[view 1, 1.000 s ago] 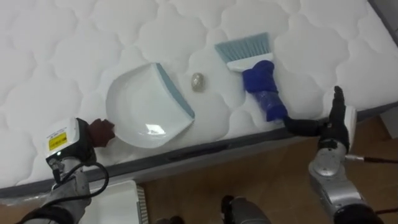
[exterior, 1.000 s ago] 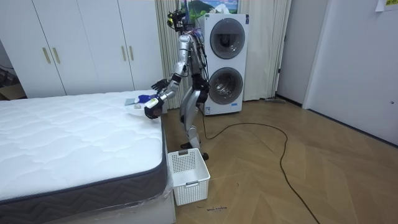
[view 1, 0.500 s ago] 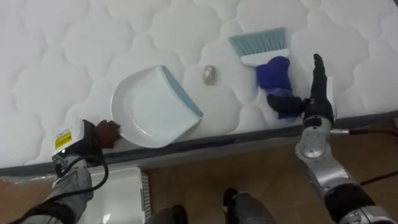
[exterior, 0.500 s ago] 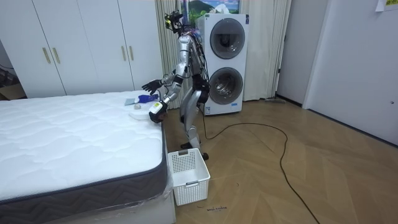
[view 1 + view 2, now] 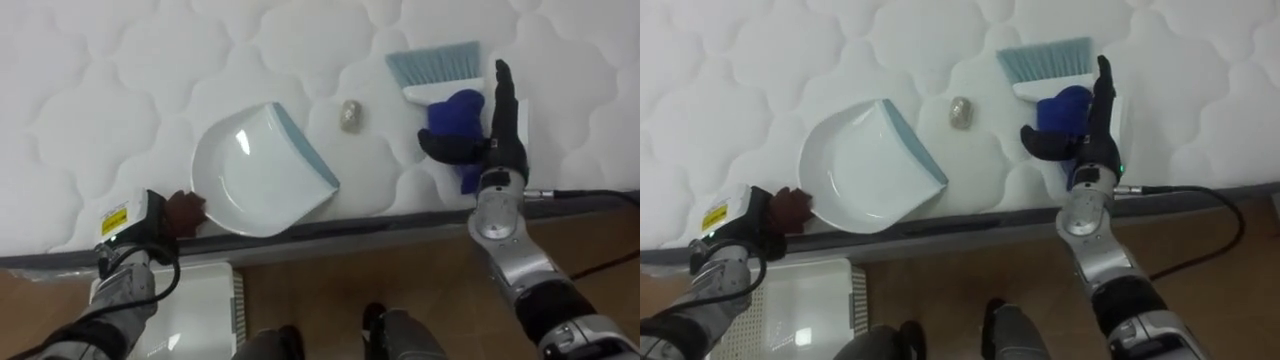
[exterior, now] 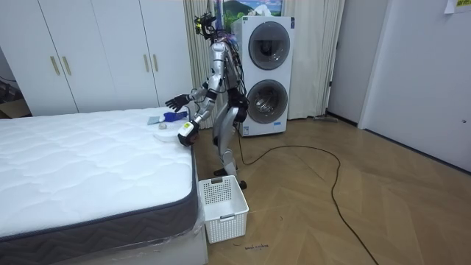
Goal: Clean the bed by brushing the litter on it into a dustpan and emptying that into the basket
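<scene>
The left hand (image 5: 150,228) sits at the near edge of the mattress (image 5: 120,80), right against the dark reddish-brown dustpan handle (image 5: 186,210). Its fingers are tucked behind the wrist, closed on that handle. A yellow sticker (image 5: 115,220) on the wrist carries dark print too small to read.

The right hand (image 5: 495,150) is over the brush (image 5: 440,92), which lies flat on the bed. The fingers are straight and point up the mattress, and the thumb spreads sideways across the blue grip (image 5: 455,108) with nothing closed round it. The hand may be resting on the grip, though contact is hard to judge. The grip's lower end is covered by the hand.

The dustpan (image 5: 250,175) is glossy white plastic, round-backed, with a straight pale-blue lip turned toward a small crumpled greyish ball (image 5: 350,115). The ball lies between the lip and the brush, apart from both. The brush has a fan of light-blue bristles (image 5: 435,62) and a white band above the grip.

The mattress is white, quilted in puffy cloud shapes, with a dark grey band (image 5: 350,225) along its side. Below the band a white slatted basket (image 5: 195,310) stands on the wooden floor, cut off by the frame's bottom edge.

In the room view the robot stands beside the bed with both arms bent over it — stacked washing machines (image 6: 263,73) behind, white wardrobes (image 6: 96,55) along the wall.
</scene>
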Controlling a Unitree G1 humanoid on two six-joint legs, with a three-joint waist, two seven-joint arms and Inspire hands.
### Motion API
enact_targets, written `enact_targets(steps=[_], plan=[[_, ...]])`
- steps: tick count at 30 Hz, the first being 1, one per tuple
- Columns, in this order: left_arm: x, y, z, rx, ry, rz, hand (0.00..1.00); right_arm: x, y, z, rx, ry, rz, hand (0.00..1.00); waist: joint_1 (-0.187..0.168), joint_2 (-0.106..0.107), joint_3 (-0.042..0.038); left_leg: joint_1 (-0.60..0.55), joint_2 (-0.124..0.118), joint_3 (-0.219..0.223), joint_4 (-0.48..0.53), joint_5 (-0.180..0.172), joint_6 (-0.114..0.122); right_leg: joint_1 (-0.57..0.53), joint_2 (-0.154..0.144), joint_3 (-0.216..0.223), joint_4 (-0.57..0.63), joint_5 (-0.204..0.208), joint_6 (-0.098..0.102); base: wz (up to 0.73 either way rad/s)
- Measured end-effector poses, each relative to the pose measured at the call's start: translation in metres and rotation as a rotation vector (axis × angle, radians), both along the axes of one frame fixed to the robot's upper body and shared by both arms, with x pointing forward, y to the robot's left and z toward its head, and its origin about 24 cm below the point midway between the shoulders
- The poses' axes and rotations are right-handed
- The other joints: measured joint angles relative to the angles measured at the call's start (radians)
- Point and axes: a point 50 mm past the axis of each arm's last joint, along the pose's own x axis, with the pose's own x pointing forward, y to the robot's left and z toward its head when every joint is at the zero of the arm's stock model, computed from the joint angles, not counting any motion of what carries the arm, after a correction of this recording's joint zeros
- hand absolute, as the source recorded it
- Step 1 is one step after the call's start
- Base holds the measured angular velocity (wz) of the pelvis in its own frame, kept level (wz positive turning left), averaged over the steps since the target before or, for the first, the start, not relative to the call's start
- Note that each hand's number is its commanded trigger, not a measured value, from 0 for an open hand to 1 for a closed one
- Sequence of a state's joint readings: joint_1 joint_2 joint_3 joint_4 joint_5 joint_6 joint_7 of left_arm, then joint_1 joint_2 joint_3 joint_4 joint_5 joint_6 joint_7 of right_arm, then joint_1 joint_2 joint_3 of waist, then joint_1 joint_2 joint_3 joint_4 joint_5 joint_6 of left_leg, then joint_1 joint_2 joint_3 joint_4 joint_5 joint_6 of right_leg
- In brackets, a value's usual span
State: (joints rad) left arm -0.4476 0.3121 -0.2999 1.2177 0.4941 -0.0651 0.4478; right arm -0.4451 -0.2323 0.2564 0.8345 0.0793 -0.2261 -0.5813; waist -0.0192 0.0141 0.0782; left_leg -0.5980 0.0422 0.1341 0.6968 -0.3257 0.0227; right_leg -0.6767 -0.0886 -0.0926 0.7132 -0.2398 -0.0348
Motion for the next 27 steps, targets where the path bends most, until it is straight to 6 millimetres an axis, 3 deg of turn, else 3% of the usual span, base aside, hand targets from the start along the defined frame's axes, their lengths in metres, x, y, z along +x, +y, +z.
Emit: enact_targets(steps=[7, 13, 17, 20, 27], plan=[[0.007, -0.003, 0.005, 0.004, -0.010, -0.024, 1.00, -0.006, -0.013, -0.017, -0.009, 0.098, -0.057, 0.00, 0.005, 0.001, 0.0044, -0.024, 0.006, -0.002, 0.024, -0.003, 0.005, -0.010, -0.001, -0.011, 0.003, 0.000, 0.001, 0.03], [0.014, -0.002, 0.011, 0.016, -0.009, -0.047, 1.00, -0.005, -0.033, -0.018, -0.050, 0.170, -0.092, 0.00, 0.009, -0.001, 0.0059, -0.040, -0.016, -0.004, 0.031, -0.005, 0.011, -0.035, -0.017, -0.004, 0.037, -0.012, 0.011, 0.06], [0.021, -0.007, 0.017, 0.026, -0.029, -0.076, 1.00, -0.007, -0.045, -0.017, -0.077, 0.185, -0.109, 0.00, 0.028, -0.009, 0.0112, -0.055, -0.016, -0.004, 0.040, -0.007, 0.014, -0.053, -0.018, -0.001, 0.052, -0.015, 0.011, 0.02], [0.022, -0.007, 0.018, 0.024, -0.036, -0.078, 1.00, -0.003, -0.046, -0.014, -0.089, 0.196, -0.114, 0.00, 0.028, -0.011, 0.0131, -0.068, -0.017, -0.006, 0.055, -0.009, 0.016, -0.067, -0.031, -0.005, 0.070, -0.019, 0.008, 0.04], [0.024, -0.008, 0.019, 0.022, -0.025, -0.079, 1.00, 0.003, -0.046, -0.010, -0.124, 0.209, -0.091, 0.00, 0.031, -0.017, 0.0187, -0.080, -0.012, -0.006, 0.070, -0.012, 0.019, -0.073, -0.030, -0.012, 0.075, -0.023, 0.010, 0.00]])
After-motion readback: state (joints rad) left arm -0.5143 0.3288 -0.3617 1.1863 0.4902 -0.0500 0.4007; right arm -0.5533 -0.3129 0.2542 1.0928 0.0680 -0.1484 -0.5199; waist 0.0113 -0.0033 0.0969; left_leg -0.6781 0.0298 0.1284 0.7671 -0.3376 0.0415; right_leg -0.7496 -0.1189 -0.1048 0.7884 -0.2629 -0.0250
